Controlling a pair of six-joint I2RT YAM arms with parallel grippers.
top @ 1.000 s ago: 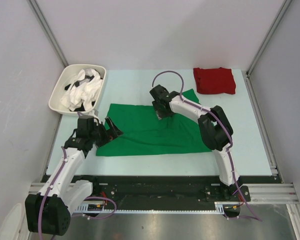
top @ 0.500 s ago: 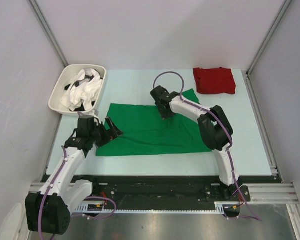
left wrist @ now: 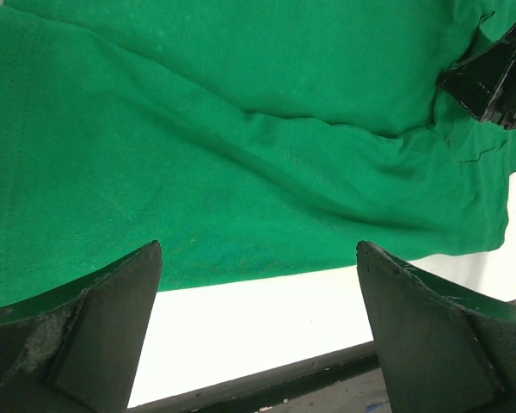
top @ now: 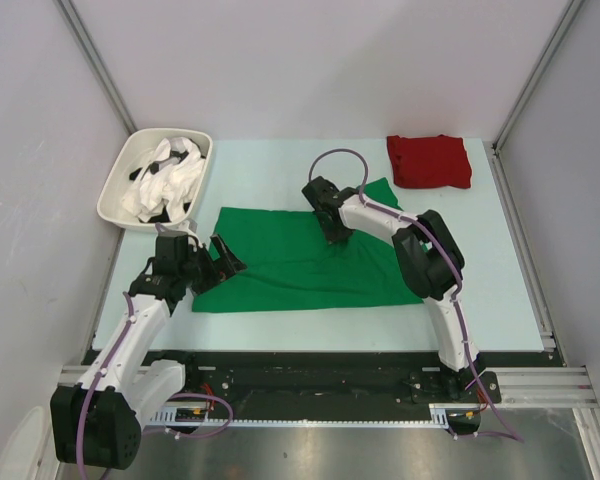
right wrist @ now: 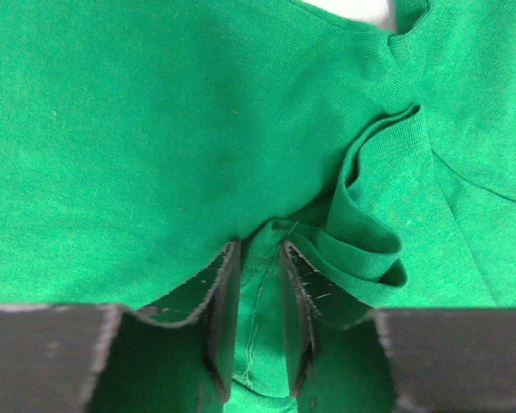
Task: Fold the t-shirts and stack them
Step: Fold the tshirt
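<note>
— Where, the t-shirts?
— Two, counted. Green t-shirt (top: 300,258) spread flat mid-table, half folded, wide side to side. Red t-shirt (top: 429,161) folded square at the far right corner of the table (top: 500,290), well apart from the green.

— And the right gripper (top: 338,236)?
— Down on the green cloth, near its far edge, right of middle. Nearly pressed together in the right wrist view: fingers (right wrist: 221,318) upright with only a narrow slot between, and a ridge of green fabric pinched in that slot. Bunched fold of cloth just beside, rising to the right of the pinch. A neckline seam perhaps at the upper right there, though hard to tell from so close.

— The left gripper (top: 212,262)?
— Spread as wide as can be. Hovering over the left edge of the green shirt, holding nothing. From the left wrist view, fingers (left wrist: 86,331) far apart at the bottom corners, green cloth and a strip of pale table between. No visible contact with the fabric. Black body of the right gripper at the upper right corner of that view.

— Anything else out there?
— One white bin (top: 114,190) at the far left corner, holding crumpled white cloth (top: 165,180) with dark bits mixed in. Count of pieces inside not readable.
</note>
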